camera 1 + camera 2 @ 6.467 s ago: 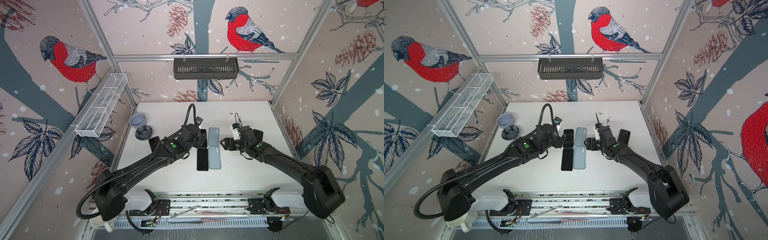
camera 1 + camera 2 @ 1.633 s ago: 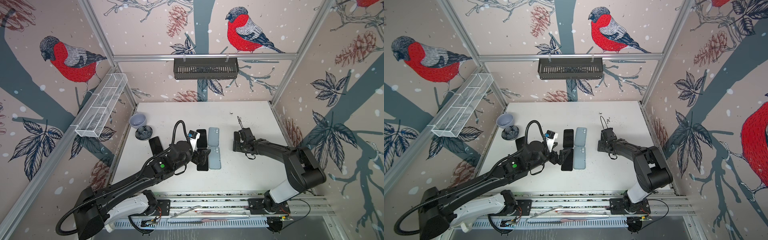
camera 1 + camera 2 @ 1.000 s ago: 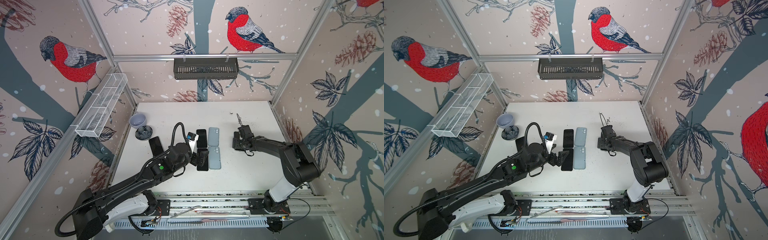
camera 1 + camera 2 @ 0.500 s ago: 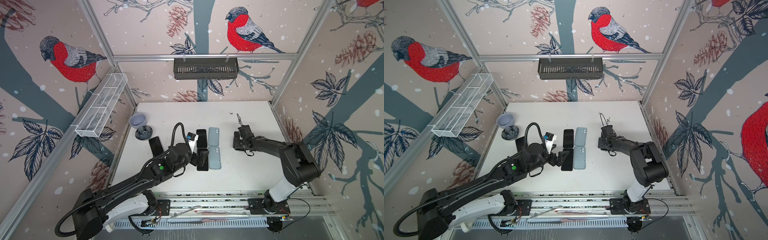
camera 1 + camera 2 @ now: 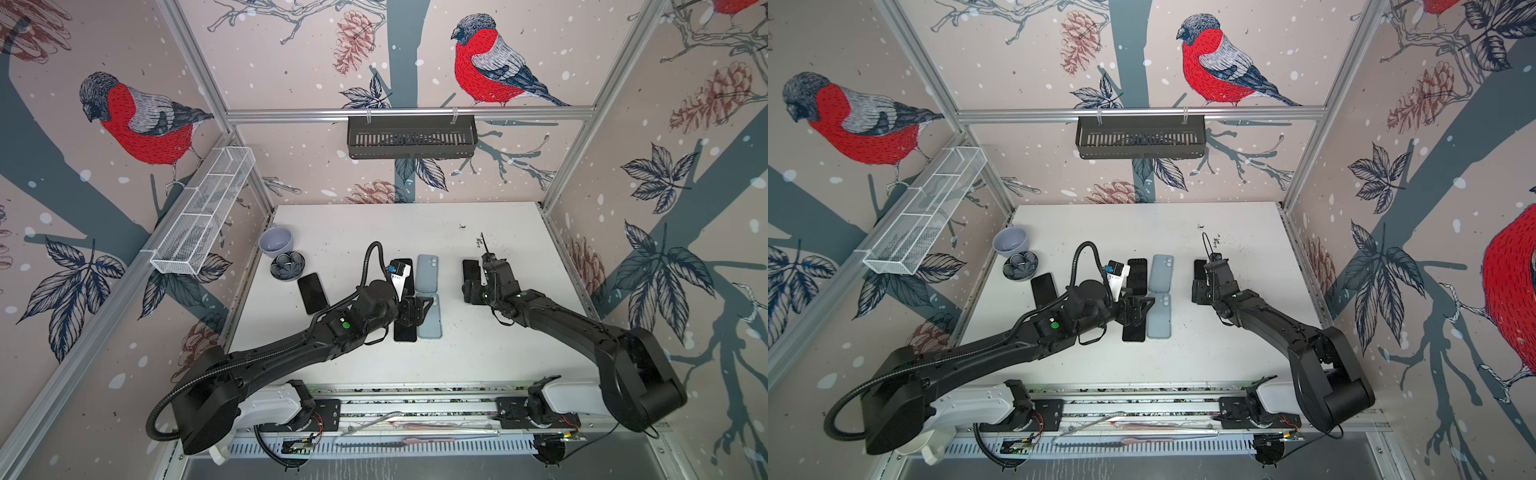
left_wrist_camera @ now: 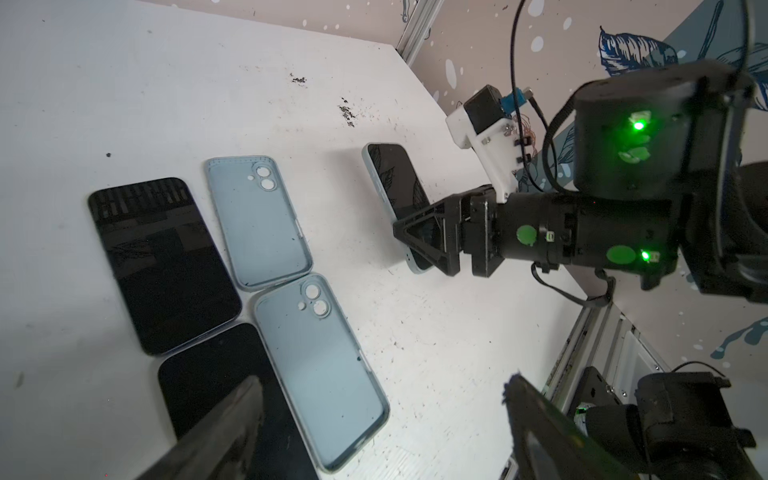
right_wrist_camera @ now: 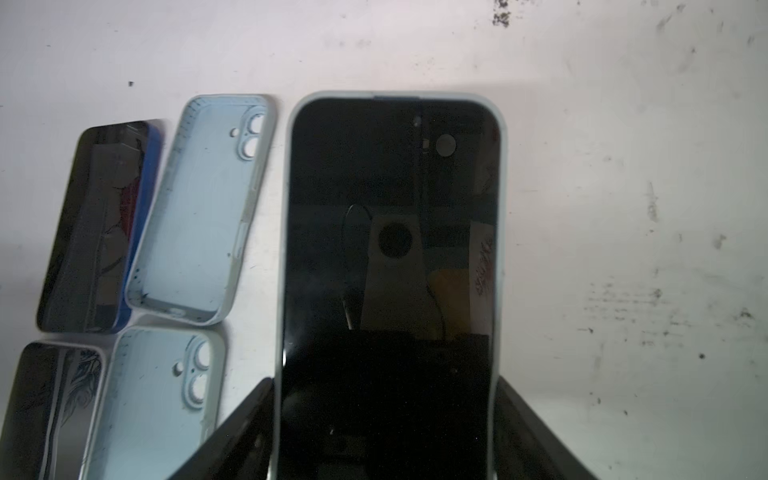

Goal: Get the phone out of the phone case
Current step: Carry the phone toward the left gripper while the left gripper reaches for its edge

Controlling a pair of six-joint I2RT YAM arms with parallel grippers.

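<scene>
Above the white table [image 5: 415, 232], the left gripper [image 5: 415, 311] hovers, jaws spread, over the nearer empty case [image 5: 432, 326], while right of that case the right gripper [image 7: 384, 382] pinches in its jaws the sides of the phone case [image 7: 395, 95] with the phone [image 7: 390, 208] inside.

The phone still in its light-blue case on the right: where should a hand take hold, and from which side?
Pinch the cased phone across its two long edges near the robot-side end, coming in low from that end. It lies screen up, so only thin edges offer purchase, with bare table beside both. The right hand straddles it there.
</scene>
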